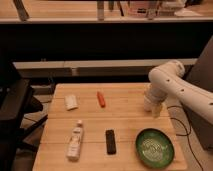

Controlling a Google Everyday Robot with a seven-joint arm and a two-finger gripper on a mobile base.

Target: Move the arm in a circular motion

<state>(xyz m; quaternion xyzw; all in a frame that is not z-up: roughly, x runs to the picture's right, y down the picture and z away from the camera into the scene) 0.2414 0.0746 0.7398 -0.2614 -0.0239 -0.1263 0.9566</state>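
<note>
Arm (175,86), at the right side of the table (125,122), nothing held.
The elbow joint sits high at the far right. The last segment drops to the gripper (153,111), which points straight down over the table's right edge with its jaws spread wide. A green plate (155,148) lies nearer, an orange stick (101,99) well to the left. The circle probably needs only the free air above.

Glossy white arm (180,86), its pale gripper (155,110) over the tan table (125,120) at its right side; green plate (155,148), black remote (110,141), orange-red stick (101,99).
</note>
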